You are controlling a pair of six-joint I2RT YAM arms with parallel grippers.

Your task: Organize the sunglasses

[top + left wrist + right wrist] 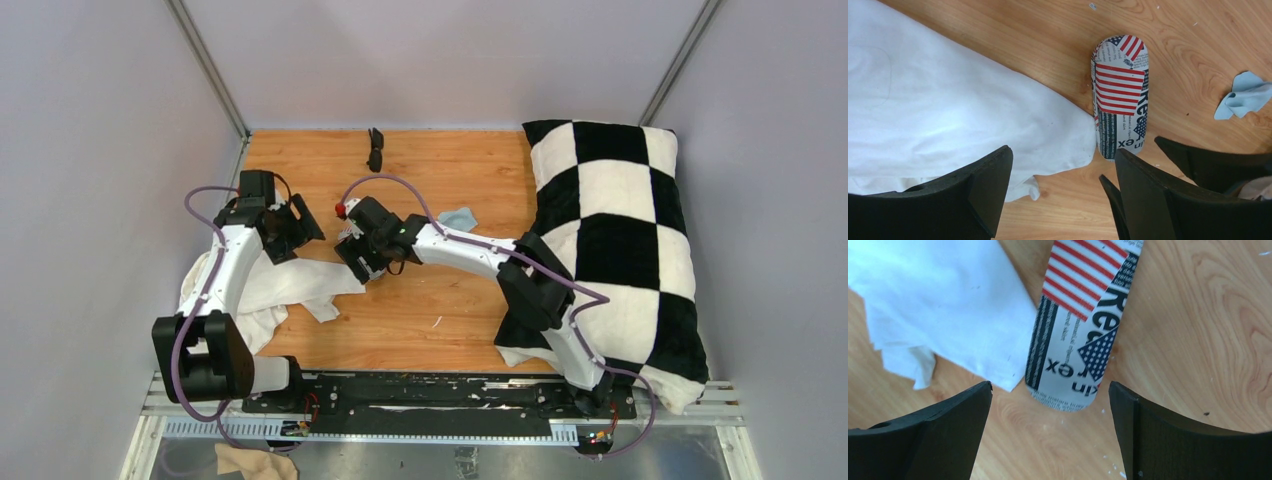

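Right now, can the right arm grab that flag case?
Probably yes. The right gripper is open, and the case lies uncovered just ahead, its end between the fingers. Only the white cloth crowds one side.

Top view high at near edge, facing down, both wrist views close, downward, sharing the flag-printed case (1120, 95)

The sunglasses (375, 149) are a small, all-black pair with dark lenses and a thin frame, folded shut. They lie flat on the wooden table (460, 160) close to its far edge, a little left of the middle, their long side running roughly front to back. Nothing is touching them.
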